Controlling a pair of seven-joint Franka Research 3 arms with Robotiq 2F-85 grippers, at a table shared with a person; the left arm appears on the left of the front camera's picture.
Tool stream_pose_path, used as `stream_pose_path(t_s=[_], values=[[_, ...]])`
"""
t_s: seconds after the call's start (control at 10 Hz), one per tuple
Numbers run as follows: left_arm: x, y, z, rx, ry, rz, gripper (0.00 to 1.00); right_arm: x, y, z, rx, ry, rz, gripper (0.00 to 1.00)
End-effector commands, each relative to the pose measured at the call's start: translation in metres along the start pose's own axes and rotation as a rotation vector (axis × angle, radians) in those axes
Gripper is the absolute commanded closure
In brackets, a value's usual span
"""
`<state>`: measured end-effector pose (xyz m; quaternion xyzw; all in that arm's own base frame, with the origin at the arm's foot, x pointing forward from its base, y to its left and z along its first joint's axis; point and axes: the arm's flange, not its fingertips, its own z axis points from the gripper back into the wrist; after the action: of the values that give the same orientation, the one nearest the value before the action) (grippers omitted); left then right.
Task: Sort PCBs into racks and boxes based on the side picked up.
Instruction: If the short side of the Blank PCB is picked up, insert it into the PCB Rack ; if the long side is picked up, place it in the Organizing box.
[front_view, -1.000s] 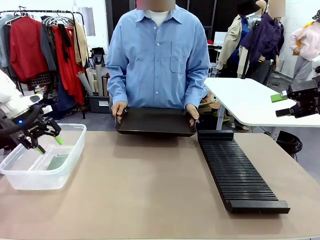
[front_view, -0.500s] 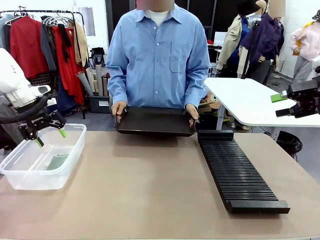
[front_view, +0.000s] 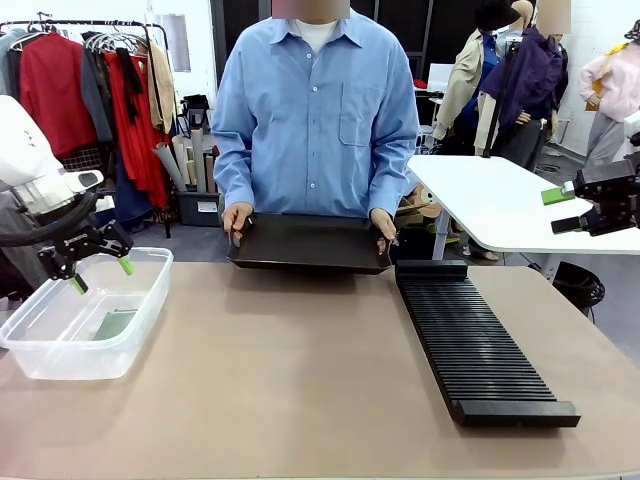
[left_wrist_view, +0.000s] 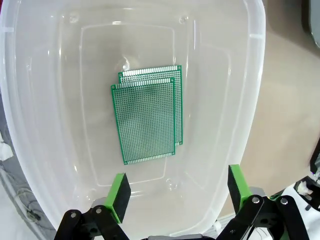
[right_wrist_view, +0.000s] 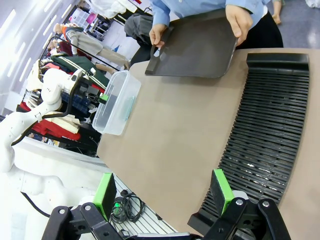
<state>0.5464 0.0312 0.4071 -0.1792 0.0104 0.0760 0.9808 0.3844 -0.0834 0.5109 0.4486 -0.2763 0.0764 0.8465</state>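
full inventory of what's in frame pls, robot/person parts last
PCBs: 2, green, stacked slightly offset, flat on the floor of the tub
Tub: 1, clear plastic, left side of the table
Rack: 1, black, slotted, right side of the table, running toward the person; no boards visible in it
Tray: 1, black, shallow, at the far table edge, held at both ends
Table: 1, tan
Side table: 1, white, behind on the right
Clothes rail: 1, with red and dark garments, far left
Person's hands: 2, gripping the tray's ends; blue shirt sleeves
Left pincer: open, above the tub
Right pincer: open, off the table's right side
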Motion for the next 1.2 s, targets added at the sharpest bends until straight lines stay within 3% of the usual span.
stream_pose_path(t_s=[0.0, 0.7, 1.1], values=[[-0.001, 0.0, 0.001, -0.001, 0.001, 0.0, 0.0, 0.004, 0.002, -0.002, 0.019, -0.024, 0.005, 0.0], [0.0, 0.0, 0.0, 0.0, 0.0, 0.0, 0.0, 0.004, 0.002, -0.002, 0.019, -0.024, 0.005, 0.0], [-0.014, -0.008, 0.059, -0.368, -0.101, -0.23, 0.0, 0.004, 0.002, -0.002, 0.019, -0.024, 0.005, 0.0]])
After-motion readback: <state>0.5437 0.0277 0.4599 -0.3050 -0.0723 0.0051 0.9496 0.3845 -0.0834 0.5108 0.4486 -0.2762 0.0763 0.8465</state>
